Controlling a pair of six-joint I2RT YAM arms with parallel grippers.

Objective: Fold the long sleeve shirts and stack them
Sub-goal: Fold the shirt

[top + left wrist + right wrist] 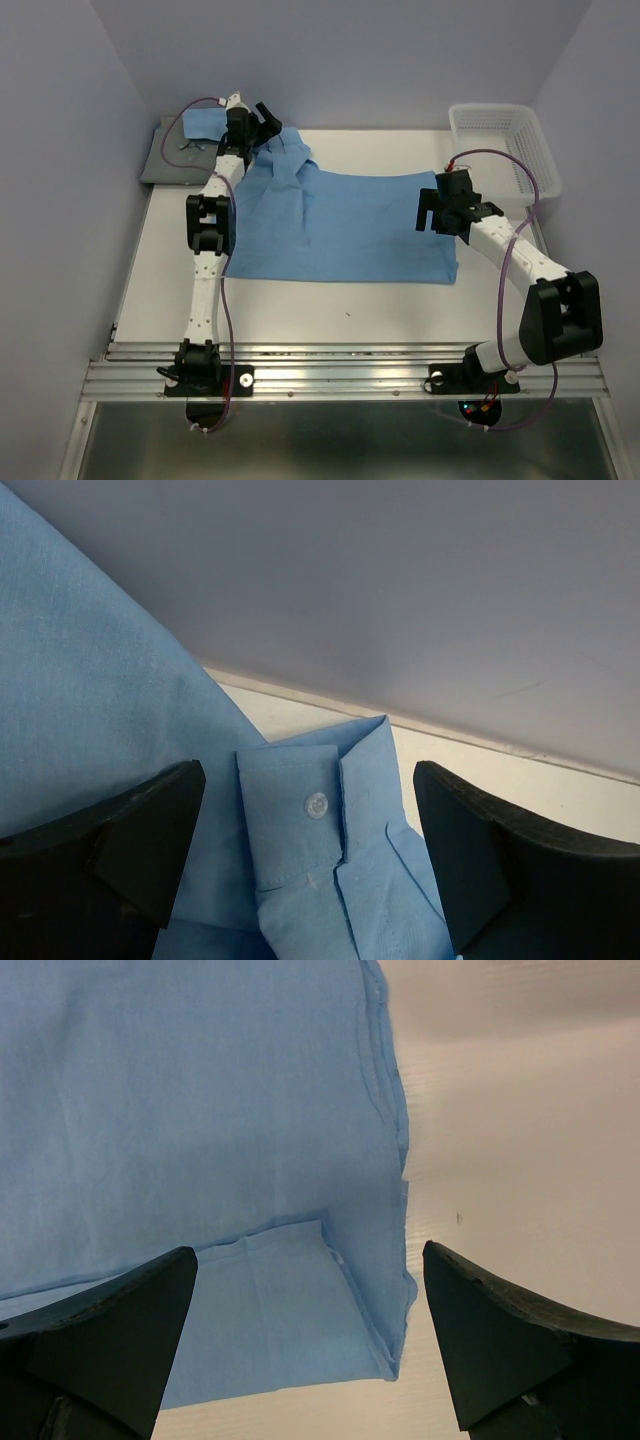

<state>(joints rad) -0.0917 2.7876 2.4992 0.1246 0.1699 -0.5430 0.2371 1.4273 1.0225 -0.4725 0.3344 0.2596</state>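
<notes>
Claws (2) both wide, empty: L claw (262, 118) over blue shirt (340, 225) cuff (300, 825), R claw (432, 210) over hem (290, 1320); 1 grey shirt (165, 165) beside L claw.

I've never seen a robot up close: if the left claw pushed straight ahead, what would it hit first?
Probably the buttoned cuff of the blue shirt, lying right ahead of the open left gripper; the back wall rises beyond it, though depth is hard to judge.

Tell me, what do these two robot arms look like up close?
Slim white tubes joined by chunky black joints form the left arm and right arm. A thin purple cable loops along each. The left tool and right tool end in two black wedge-shaped fingers.
</notes>
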